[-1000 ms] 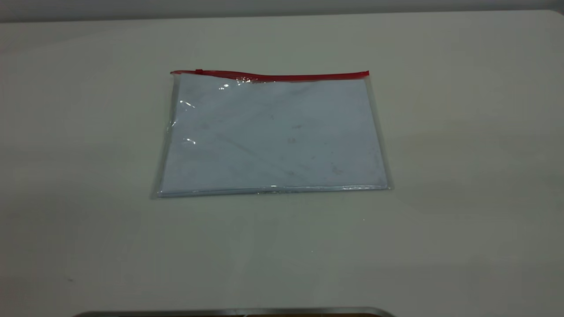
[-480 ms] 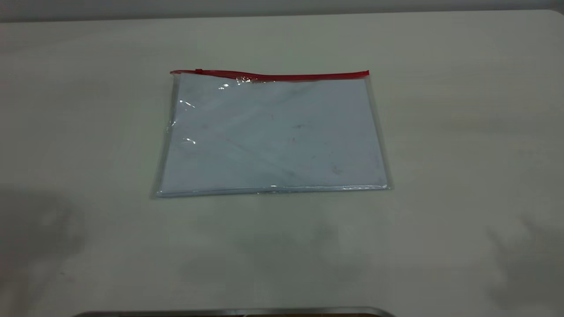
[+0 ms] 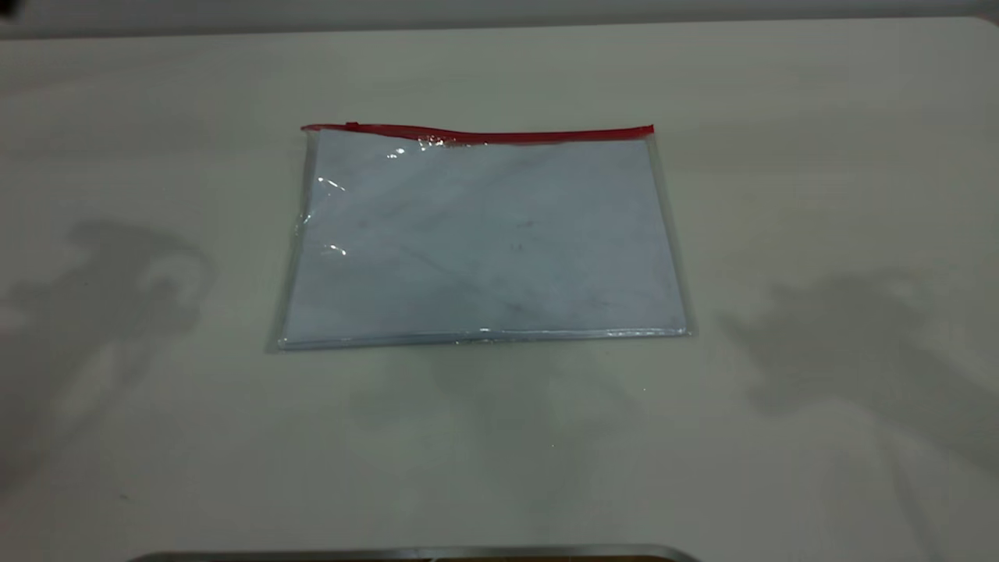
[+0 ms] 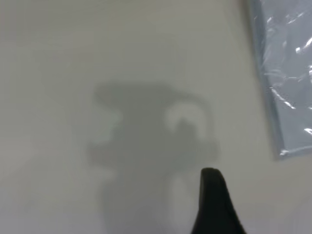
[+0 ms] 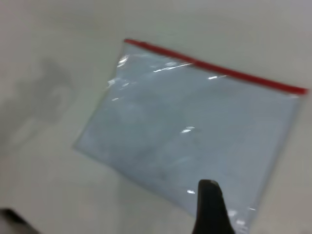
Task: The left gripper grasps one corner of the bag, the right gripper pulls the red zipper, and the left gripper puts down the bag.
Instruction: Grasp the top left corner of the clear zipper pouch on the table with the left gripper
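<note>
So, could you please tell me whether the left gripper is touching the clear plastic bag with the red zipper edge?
Apart. In the left wrist view, the left gripper's black finger shows over bare table, well clear of the clear plastic bag.

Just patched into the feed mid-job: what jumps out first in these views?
The bag lies flat mid-table, pale sheets showing through, with the red zipper along its far edge and the slider near that edge's left end. Arm shadows fall on the table at both sides. One black finger of the left gripper hangs beside the bag, one of the right gripper over it.

No legible text or labels anywhere.
</note>
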{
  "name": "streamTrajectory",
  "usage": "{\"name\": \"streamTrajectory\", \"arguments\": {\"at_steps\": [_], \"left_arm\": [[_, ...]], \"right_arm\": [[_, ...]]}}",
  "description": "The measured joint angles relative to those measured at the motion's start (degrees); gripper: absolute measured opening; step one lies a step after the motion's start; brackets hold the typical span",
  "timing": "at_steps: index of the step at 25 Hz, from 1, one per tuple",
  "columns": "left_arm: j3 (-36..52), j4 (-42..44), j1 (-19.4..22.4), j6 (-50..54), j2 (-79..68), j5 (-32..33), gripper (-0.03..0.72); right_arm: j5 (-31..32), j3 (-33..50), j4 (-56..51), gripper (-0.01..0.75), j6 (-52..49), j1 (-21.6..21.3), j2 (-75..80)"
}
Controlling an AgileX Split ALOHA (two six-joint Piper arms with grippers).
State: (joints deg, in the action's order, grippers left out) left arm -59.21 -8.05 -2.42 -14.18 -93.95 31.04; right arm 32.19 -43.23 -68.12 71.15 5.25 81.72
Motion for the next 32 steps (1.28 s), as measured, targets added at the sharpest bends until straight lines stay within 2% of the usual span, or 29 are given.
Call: {"name": "streamTrajectory", "arguments": {"at_steps": [7,13,18,25,32], "left_arm": [[-7.0,-0.1,0.1,0.1,-14.4,-3.0,0.538],[-16.0,-0.1,1.8,-0.9,-23.8,-3.6,0.538],[-26.2,-5.2,1.7,-5.1,-33.7,-1.2,0.538],[-39.1,-25.5,1.5,-21.0,-47.3,2.8,0.538],[-43.1,-40.8,1.5,-33.9,-53.6,4.9,0.538]], "right_arm": [[-2.6,-8.4,-7.0,0.549,2.2,10.8,15.3],[-2.7,-15.2,-9.2,0.549,2.6,16.1,21.4],[-3.3,-18.1,-9.4,0.549,2.6,16.5,24.7],[-4.7,-18.2,-9.5,0.549,2.6,16.5,25.6],[-5.0,-18.2,-9.5,0.549,2.6,16.5,25.6]]}}
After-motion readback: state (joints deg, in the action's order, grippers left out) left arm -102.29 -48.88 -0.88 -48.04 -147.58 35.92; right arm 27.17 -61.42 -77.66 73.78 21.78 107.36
